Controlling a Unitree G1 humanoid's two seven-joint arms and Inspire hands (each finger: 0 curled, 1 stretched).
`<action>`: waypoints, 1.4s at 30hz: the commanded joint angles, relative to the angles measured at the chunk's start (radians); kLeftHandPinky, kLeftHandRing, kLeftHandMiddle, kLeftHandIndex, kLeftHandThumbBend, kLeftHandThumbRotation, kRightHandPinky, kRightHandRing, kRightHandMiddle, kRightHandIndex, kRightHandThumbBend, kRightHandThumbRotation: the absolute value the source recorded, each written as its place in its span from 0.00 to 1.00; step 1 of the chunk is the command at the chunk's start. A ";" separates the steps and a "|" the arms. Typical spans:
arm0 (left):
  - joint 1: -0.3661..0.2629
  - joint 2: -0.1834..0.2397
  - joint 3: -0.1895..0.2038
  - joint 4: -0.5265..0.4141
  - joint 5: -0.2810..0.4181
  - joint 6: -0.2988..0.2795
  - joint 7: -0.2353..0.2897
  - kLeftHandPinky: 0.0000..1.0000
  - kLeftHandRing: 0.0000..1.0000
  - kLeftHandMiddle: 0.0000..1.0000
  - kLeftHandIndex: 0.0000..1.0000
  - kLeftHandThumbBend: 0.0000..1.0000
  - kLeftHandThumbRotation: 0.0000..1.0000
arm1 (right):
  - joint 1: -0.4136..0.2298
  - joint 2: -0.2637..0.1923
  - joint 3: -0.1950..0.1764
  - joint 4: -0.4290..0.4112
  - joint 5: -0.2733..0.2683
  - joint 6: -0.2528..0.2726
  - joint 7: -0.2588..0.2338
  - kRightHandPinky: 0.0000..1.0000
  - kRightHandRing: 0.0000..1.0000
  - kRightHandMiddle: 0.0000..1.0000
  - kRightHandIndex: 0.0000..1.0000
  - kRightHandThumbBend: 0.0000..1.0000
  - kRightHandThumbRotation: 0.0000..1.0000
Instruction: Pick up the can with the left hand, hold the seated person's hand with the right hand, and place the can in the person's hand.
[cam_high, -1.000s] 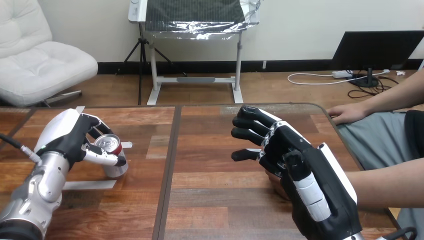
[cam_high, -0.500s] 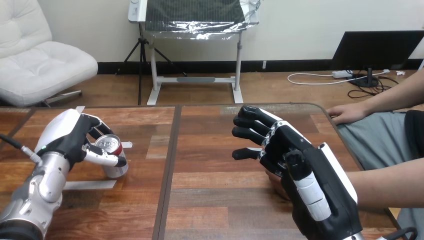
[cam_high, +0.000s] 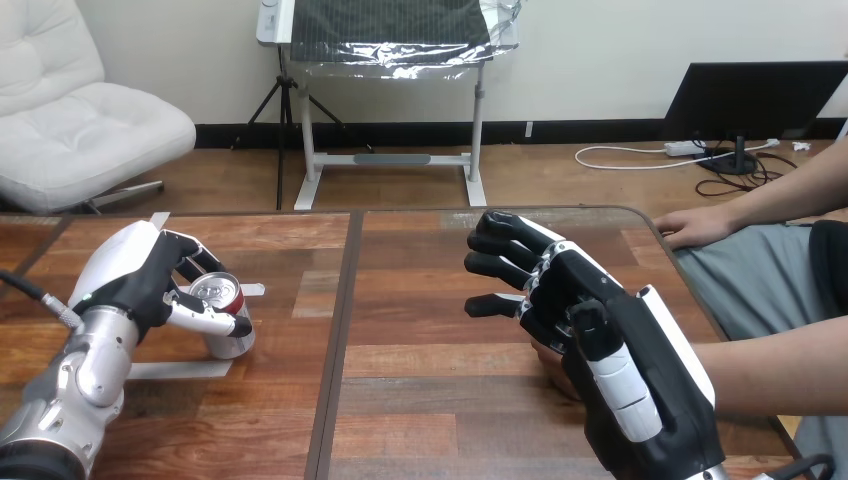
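Observation:
A red and silver can stands upright on the wooden table at the left. My left hand is wrapped round it, thumb across its front and fingers behind it. At the right, my right hand is held on edge, thumb side up, over the person's hand, of which a small part shows under my palm. My right fingers are loosely bent, point left and close on nothing I can see. The person's forearm comes in from the right edge.
The person's other hand rests flat at the table's far right corner. White tape strips lie on the wood by the can. A dark seam runs down the table between the two hands.

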 joint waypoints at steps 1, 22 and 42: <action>-0.064 0.019 0.004 -0.026 -0.009 -0.012 0.000 0.25 0.31 0.40 0.48 0.70 0.00 | -0.046 -0.009 -0.015 -0.036 -0.039 -0.029 -0.012 0.69 0.82 0.83 0.82 0.95 0.83; -0.040 0.032 0.024 -0.148 -0.036 -0.023 -0.088 0.19 0.26 0.35 0.46 0.72 0.00 | -0.166 -0.168 -0.149 0.034 -0.288 -0.088 -0.034 0.68 0.82 0.85 0.83 1.00 0.85; 0.063 0.052 0.097 -0.482 -0.111 0.021 -0.195 0.23 0.30 0.38 0.44 0.72 0.00 | -0.285 -0.292 -0.267 0.139 -0.279 -0.091 -0.017 0.63 0.80 0.87 0.86 0.99 0.70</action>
